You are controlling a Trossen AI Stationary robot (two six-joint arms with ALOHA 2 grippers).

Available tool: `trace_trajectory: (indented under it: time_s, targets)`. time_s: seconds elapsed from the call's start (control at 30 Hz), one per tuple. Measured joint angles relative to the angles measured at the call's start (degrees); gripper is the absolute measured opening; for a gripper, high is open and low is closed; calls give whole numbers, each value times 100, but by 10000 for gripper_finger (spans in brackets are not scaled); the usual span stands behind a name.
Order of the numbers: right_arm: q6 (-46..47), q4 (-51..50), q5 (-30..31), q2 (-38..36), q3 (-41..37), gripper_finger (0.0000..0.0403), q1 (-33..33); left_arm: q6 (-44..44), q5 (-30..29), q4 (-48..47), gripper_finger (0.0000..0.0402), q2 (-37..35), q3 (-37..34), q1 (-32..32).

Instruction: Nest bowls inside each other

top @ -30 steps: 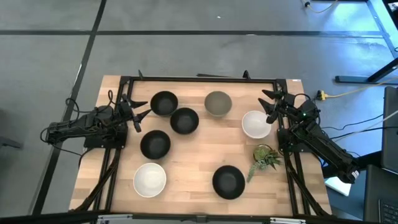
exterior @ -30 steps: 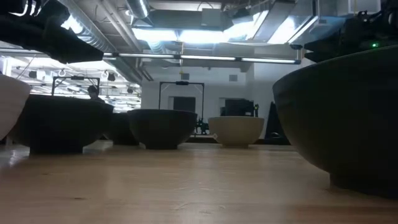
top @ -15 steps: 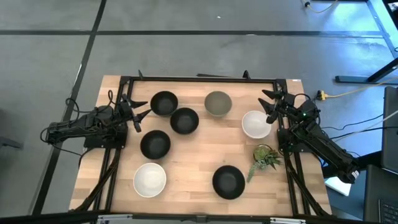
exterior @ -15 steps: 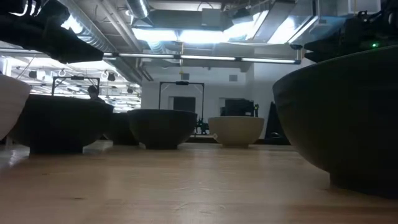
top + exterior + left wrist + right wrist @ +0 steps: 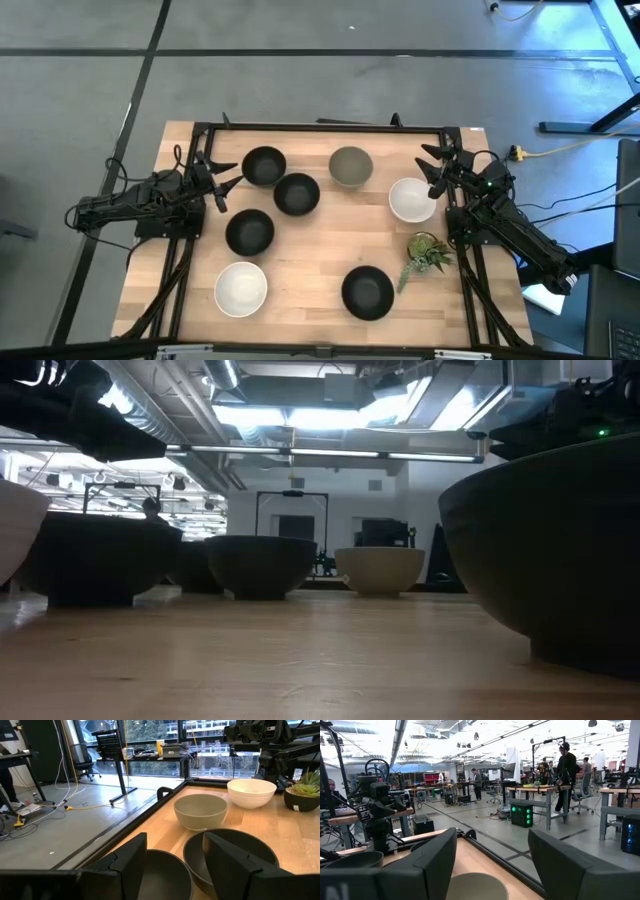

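- High view: Seven bowls are being observed standing apart on the table [image 5: 320,250], none nested. Black bowls [image 5: 264,166] [image 5: 297,194] [image 5: 250,232] are lying in a loose cluster near the left end effector [image 5: 222,180], whose fingers are being held spread and grasping nothing. A fourth black bowl [image 5: 367,292] is sitting alone toward the near edge, beside a plant sprig [image 5: 428,252]. A white bowl [image 5: 241,288] is resting at the near left; a second white bowl [image 5: 411,199] is lying just beside the right end effector [image 5: 437,165], likewise released and empty. The grey-green bowl [image 5: 351,166] is sitting at the far side.
- Low view: Bowl walls are being shown as rounded, on narrow feet; the glaze is judged slippery.
- Left wrist view: The open fingers [image 5: 131,860] are being shown above a black bowl rim [image 5: 165,870]; the grey-green and white bowls are standing beyond.
- Right wrist view: Spread fingers [image 5: 435,860] are being shown over a pale rim [image 5: 475,887].
- Handling: The bowls are judged rigid, light and chip-prone; a pinch across the rim wall is being advised.
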Motion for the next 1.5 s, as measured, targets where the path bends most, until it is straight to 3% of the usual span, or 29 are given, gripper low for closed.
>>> trace_trajectory:
  time_s: [0.57, 0.77, 1.03, 1.17, 1.5]
  targets:
    - [350, 504, 786, 1, -2, 248, -1, 0, -2, 0, 189, -2, 0, -1]
    - [1366, 517, 1067, 1, -2, 248, -1, -2, -1, 0, 189, 0, 1, 0]
    - [1363, 426, 940, 3, -2, 248, 1, 2, -25, 0, 189, -2, 2, -2]
    - [1360, 399, 993, 3, -2, 248, 1, 7, -472, 0, 189, -1, 2, 1]
    - [1333, 131, 999, 3, 0, 248, 1, 4, -516, 0, 189, 0, 2, -2]
